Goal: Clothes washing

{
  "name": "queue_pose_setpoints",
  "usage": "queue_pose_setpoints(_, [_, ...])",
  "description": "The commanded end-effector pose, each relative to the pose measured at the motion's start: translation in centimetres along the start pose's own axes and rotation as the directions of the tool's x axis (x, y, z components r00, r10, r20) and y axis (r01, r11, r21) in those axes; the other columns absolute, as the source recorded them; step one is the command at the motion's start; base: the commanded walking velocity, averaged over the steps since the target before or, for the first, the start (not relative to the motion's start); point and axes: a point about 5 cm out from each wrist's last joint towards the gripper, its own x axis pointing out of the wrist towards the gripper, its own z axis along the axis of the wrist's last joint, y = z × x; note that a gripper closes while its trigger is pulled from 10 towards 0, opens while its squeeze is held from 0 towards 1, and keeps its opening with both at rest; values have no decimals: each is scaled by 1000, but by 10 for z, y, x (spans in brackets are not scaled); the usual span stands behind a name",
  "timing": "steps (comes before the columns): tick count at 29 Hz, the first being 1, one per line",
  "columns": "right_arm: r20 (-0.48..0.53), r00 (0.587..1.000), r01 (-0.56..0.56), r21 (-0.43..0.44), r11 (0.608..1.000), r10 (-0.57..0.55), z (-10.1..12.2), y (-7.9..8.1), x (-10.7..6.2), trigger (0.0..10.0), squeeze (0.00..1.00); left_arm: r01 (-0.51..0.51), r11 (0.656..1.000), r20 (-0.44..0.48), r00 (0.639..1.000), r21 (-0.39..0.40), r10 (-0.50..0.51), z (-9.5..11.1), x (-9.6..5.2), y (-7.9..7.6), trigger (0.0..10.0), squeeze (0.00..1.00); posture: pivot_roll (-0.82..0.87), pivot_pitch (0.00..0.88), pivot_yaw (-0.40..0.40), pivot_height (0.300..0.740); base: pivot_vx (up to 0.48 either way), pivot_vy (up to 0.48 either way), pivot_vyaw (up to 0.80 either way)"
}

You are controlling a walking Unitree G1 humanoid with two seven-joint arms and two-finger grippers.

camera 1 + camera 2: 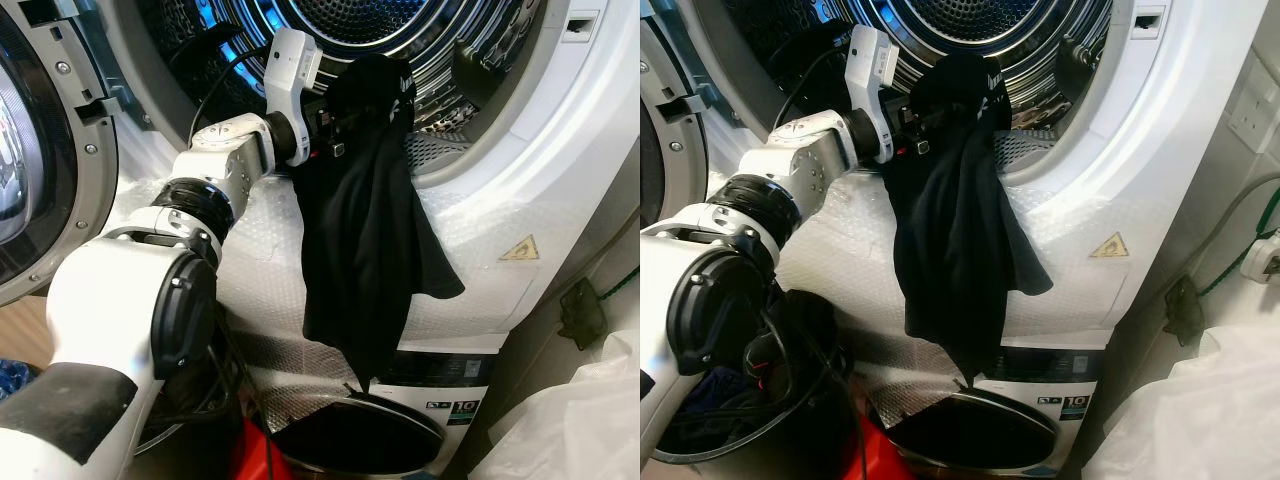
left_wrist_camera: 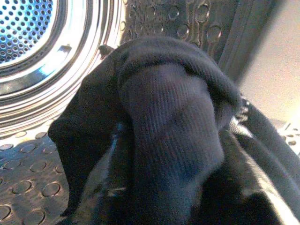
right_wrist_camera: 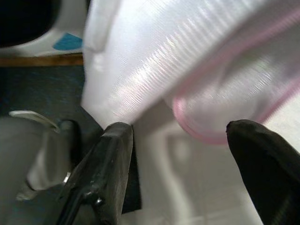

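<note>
Up at the mouth of the washer drum (image 1: 400,30), the left gripper (image 1: 345,105) was clamped on a black garment (image 1: 360,230), which draped over the door rim and down the machine's front. Meanwhile the right gripper (image 3: 176,154) hung with fingers spread, touching nothing, near a white bag (image 3: 187,56).

You have the left gripper (image 1: 352,125) at the drum (image 1: 370,20) mouth, garment (image 1: 365,230) draped over it and hanging down the machine front across the rim (image 1: 470,170). Open door (image 1: 40,150) sits left. A second machine (image 1: 440,400) is below, a basket (image 1: 790,400) lower left, bags (image 1: 1200,410) lower right.
</note>
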Motion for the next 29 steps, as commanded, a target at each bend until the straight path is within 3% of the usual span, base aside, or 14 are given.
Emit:
queue_pose_setpoints(1, [-6, 999, -47, 9, 999, 47, 0, 10, -2, 10000, 0, -12, 1000, -39, 999, 24, 13, -4, -8, 7, 10000, 1000, -183, 57, 97, 740, 0, 0, 0])
queue_pose_setpoints(8, [25, 991, -135, 41, 990, 135, 16, 28, 0, 10000, 0, -55, 998, -15, 998, 26, 55, -2, -14, 14, 10000, 1000, -162, 39, 99, 740, 0, 0, 0])
queue_pose_setpoints(21, [40, 981, -190, 69, 979, 188, 27, 37, 2, 10000, 0, -47, 997, -19, 999, 65, 48, -5, -10, 10, 10000, 1000, -157, 18, 95, 740, 0, 0, 0])
queue_pose_setpoints(29, [70, 919, -395, 139, 908, 389, 35, 54, -1, 10000, 0, -57, 996, -30, 998, 72, 59, -7, -11, 11, 10000, 1000, -154, 30, 95, 740, 0, 0, 0])
